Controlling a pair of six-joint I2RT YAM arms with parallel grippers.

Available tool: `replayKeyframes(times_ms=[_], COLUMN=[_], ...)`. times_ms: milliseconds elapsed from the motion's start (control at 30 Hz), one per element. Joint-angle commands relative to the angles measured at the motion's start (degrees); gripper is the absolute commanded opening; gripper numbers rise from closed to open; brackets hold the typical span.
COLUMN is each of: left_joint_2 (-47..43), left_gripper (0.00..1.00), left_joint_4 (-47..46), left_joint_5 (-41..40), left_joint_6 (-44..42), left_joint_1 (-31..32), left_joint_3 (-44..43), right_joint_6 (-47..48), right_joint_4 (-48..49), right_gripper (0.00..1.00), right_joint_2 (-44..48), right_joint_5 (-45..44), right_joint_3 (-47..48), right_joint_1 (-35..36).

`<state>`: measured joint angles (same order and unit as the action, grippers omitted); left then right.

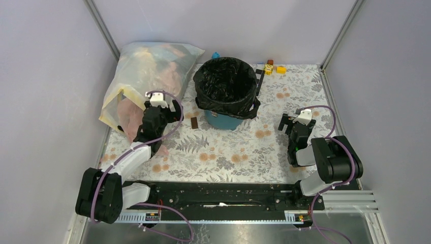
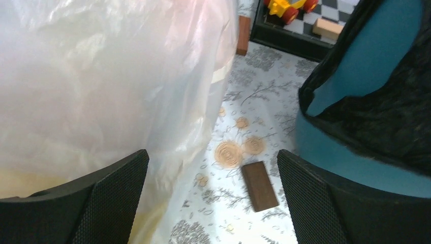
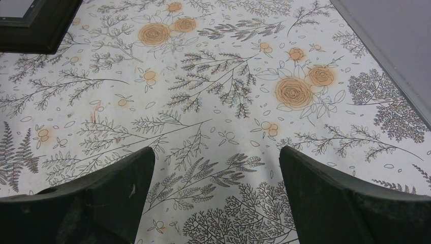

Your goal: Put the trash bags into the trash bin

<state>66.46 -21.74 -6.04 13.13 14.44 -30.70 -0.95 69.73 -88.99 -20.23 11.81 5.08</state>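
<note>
Already the trash bag [image 1: 225, 80] lines the trash bin [image 1: 223, 121], folded over its rim. We see the left gripper [image 2: 212, 162] left of the bin, the right gripper [image 3: 216, 162] right of it, both wide open, empty.

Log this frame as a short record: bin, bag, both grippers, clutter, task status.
trash bin: teal, upright
trash bag: black, lines the bin, edge folded over rim
left gripper: fingers open, empty, between clothes bag and bin
right gripper: fingers open, empty, over tablecloth
clutter: brown block beside bin; toys at far edge
status: bag appears in the bin
</note>
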Motion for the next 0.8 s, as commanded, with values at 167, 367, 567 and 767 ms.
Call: replayKeyframes(times_ms=[167,367,567,767], left_joint_2=[-0.8,8.8,12.4,20.9], left_gripper=[0.99,0.99,0.99,0.97], left_joint_4=[-20.8,-34.1,-31.6,-51.3], left_joint_5=[2.9,12.3,9.6,17.5], left_joint_6=[-8.2,-5.0,-4.0,-9.1], left_joint_1=[-9.0,-16.4,-17.7,-17.7], left_joint_3=[14.6,16.4,13.0,18.3], right_joint_6=[-0.3,-0.3,-0.2,-0.3], right_joint_4=[3.2,3.3,3.2,3.3], right_gripper=[1.0,1.0,1.0,1.0], right_joint_2=[-0.1,-0.1,-0.1,-0.1], right_joint_5=[-0.1,-0.1,-0.1,-0.1], right_joint_3=[1.1,1.1,1.1,1.1], right_joint_1=[-0.2,-0.2,-0.2,-0.2])
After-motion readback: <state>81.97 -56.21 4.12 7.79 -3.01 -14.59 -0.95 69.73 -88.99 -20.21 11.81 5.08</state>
